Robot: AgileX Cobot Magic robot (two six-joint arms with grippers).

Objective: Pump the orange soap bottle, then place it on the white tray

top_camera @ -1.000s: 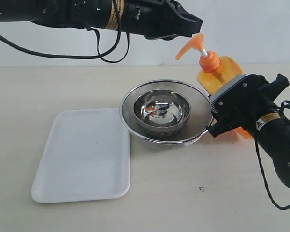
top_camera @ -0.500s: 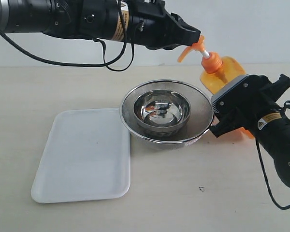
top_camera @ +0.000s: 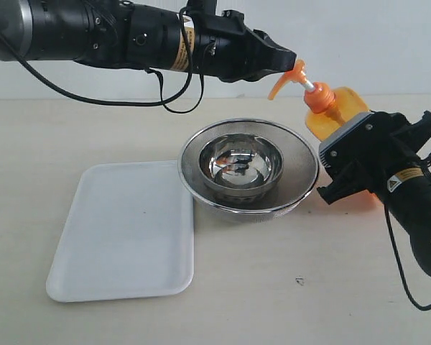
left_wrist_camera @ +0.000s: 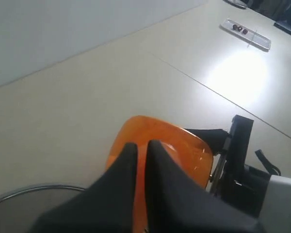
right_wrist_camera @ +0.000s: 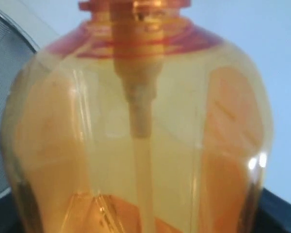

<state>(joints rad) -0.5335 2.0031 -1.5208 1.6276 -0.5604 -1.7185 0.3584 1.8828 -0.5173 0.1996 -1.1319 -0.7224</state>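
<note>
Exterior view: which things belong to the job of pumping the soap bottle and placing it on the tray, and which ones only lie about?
Belong to the job:
- orange soap bottle, held tilted by the right gripper
- left gripper, shut, at the pump nozzle
- white tray

Only lying about:
- steel bowl
- steel mesh strainer, which the bowl sits in

beige table point(top_camera: 93, 129), white tray point(top_camera: 122, 237), steel bowl point(top_camera: 194, 165)

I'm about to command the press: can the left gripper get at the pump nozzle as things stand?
Probably yes. The shut left gripper sits right at the pump nozzle, nothing between them, and the right gripper holds the orange soap bottle tilted.
</note>
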